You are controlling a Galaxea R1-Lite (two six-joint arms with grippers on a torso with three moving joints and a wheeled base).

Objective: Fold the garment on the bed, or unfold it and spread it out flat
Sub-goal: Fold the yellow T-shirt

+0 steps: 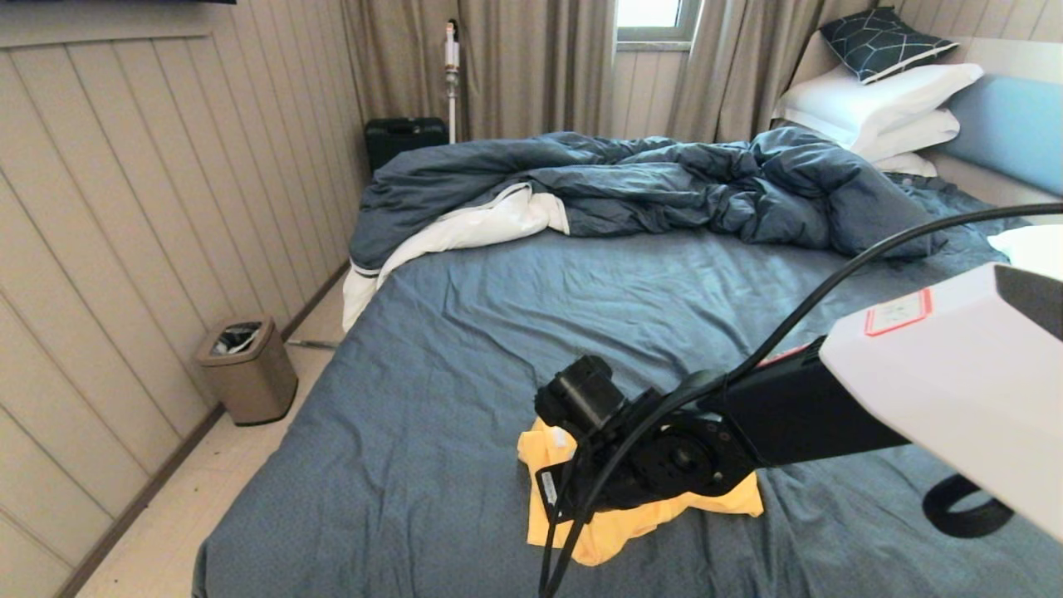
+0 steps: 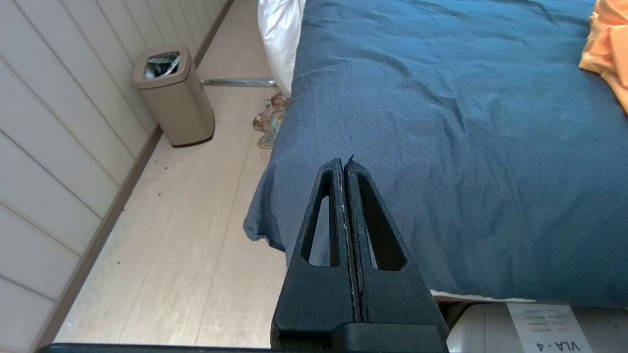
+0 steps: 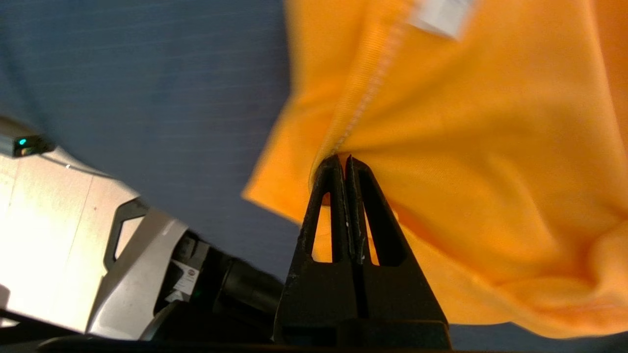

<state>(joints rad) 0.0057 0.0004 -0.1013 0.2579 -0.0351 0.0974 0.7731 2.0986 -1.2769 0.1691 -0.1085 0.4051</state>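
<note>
The yellow-orange garment (image 1: 619, 531) lies crumpled near the front middle of the bed's slate-blue sheet (image 1: 581, 316). My right arm's wrist (image 1: 656, 453) hangs over the garment and hides much of it. In the right wrist view my right gripper (image 3: 344, 158) is shut on the garment (image 3: 466, 147), pinching a fold beside the stitched collar seam, near a white label (image 3: 441, 14). My left gripper (image 2: 343, 161) is shut on nothing, parked over the bed's near left corner (image 2: 265, 225). An edge of the garment (image 2: 608, 49) shows far off to its side.
A bunched dark blue duvet with white lining (image 1: 648, 183) lies across the far half of the bed. White pillows (image 1: 872, 100) lean at the light blue headboard (image 1: 1013, 124). A tan bin (image 1: 247, 370) stands on the floor by the panelled left wall.
</note>
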